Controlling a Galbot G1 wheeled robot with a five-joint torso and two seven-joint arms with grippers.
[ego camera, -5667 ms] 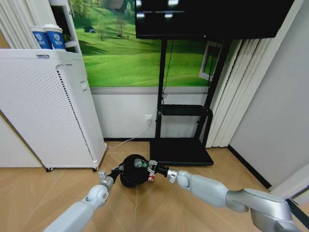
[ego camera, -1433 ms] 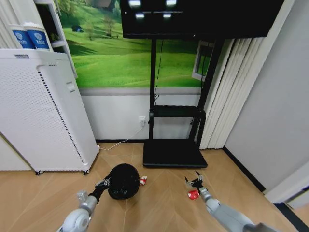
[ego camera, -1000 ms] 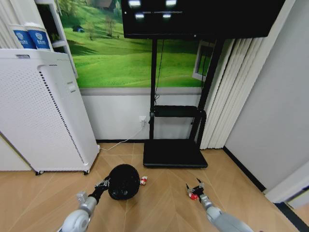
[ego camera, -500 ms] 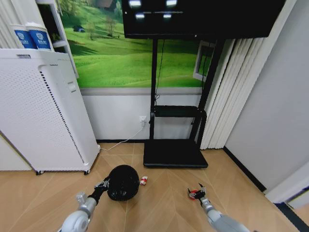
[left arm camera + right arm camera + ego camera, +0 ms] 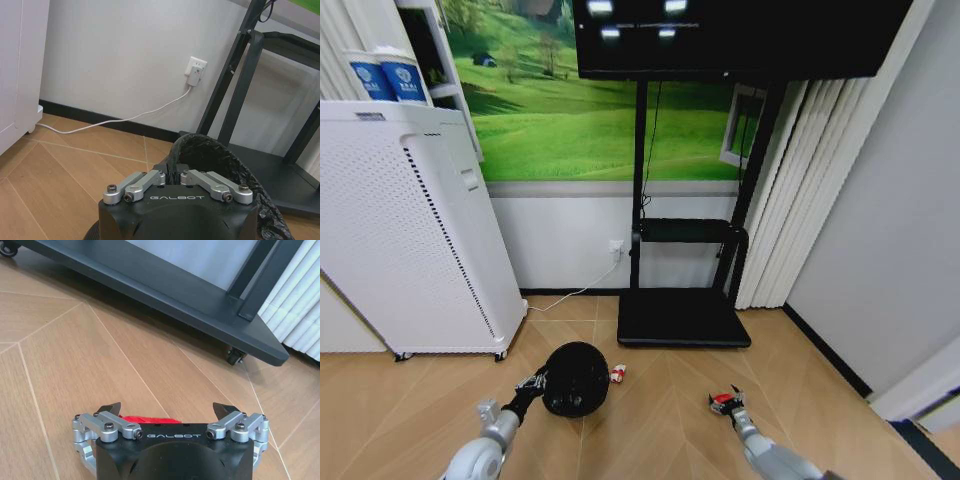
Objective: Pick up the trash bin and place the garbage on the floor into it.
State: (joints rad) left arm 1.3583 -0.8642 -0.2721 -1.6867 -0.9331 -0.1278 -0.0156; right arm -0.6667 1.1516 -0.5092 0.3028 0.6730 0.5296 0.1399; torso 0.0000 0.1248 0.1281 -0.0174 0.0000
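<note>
Litter collection is in hand: the trash bin [image 5: 574,378] is pinched at its rim by the left gripper [image 5: 534,382]. At four o'clock, the right gripper [image 5: 167,412] is spread over the red lump [image 5: 148,418]; closing is needed next.

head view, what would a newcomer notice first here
Low on the wooden floor, the left gripper is shut on the rim of the black trash bin. To its right, the right gripper hangs open over a small red lump, with a red-and-white wrapper lying beside the bin.
</note>
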